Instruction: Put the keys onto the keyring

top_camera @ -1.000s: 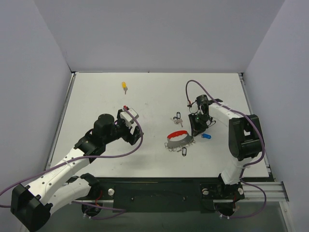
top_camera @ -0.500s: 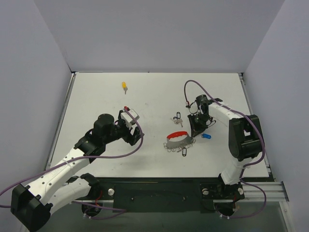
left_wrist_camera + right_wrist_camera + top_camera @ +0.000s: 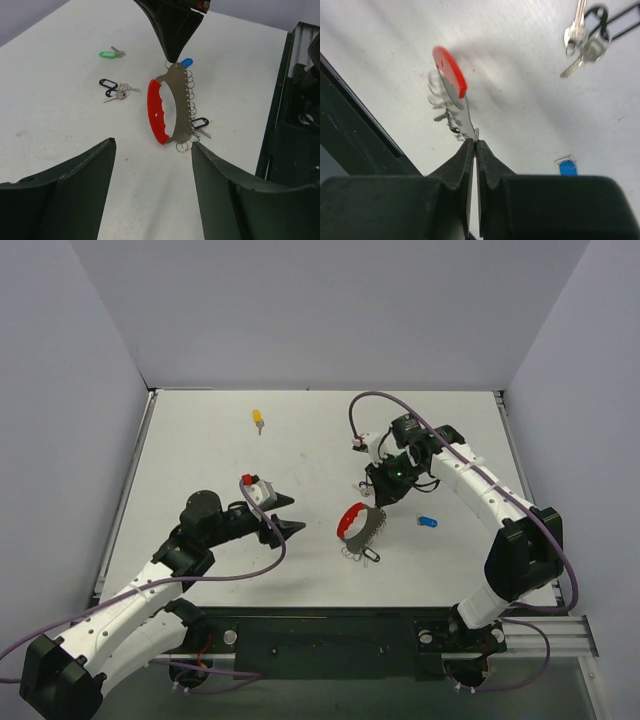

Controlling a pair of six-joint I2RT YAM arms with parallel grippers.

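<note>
My right gripper [image 3: 378, 498] is shut on the top end of the keyring [image 3: 357, 525], a silver plate with a red arc and small rings, and holds it upright above the table; it also shows in the left wrist view [image 3: 170, 112] and the right wrist view [image 3: 451, 82]. A black-headed key [image 3: 200, 123] hangs at its lower end. The blue key [image 3: 427, 522] lies on the table to the right, also seen in the right wrist view [image 3: 567, 166]. My left gripper [image 3: 288, 513] is open and empty, left of the keyring and pointing at it.
A yellow key [image 3: 258, 418] lies at the far left of the table. A green key [image 3: 108, 53] and black-headed keys [image 3: 114, 89] lie beyond the keyring. The black front rail [image 3: 330, 635] runs along the near edge.
My right gripper has taken hold of the keyring and lifted it upright, shifting it left. My left gripper has swung to point right at the keyring and closed a little.
</note>
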